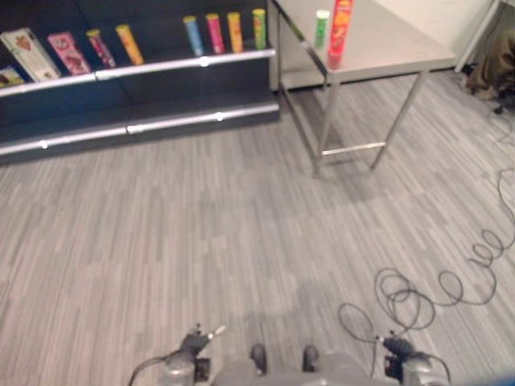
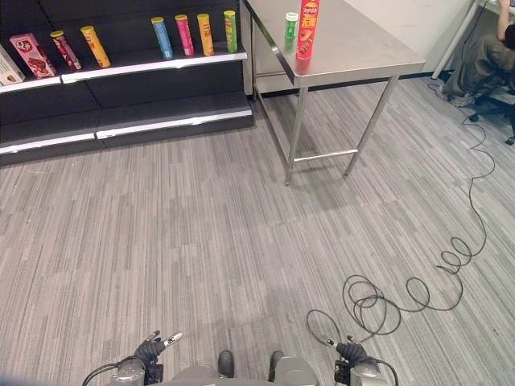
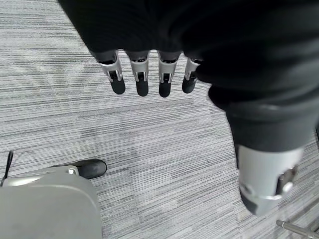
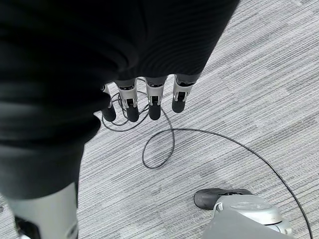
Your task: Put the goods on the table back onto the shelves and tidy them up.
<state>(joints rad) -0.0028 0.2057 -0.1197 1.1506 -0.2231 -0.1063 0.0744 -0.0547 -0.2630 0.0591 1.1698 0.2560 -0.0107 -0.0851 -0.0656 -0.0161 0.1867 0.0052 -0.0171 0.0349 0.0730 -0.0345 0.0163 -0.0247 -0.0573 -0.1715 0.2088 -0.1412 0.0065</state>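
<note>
A tall red can [image 2: 306,28] and a shorter green can [image 2: 291,24] stand near the left edge of the steel table [image 2: 362,50] at the far right. The dark shelves [image 2: 153,58] run along the far left, with a row of upright cans [image 2: 185,34] on the upper board. My left hand [image 3: 142,82] hangs low over the carpet with straight fingers, holding nothing. My right hand [image 4: 149,102] hangs the same way, open and empty. Both hands are far from the table, at the near edge of the eye views, left hand [image 2: 149,351] and right hand [image 2: 354,354].
Farther left on the shelf lean a yellow can [image 2: 95,46], a dark red can [image 2: 65,50] and a pink box [image 2: 30,54]. The lower shelf board [image 2: 173,121] is bare. Wide grey carpet [image 2: 201,241] lies between me and the shelves. A person [image 2: 483,56] sits at the far right.
</note>
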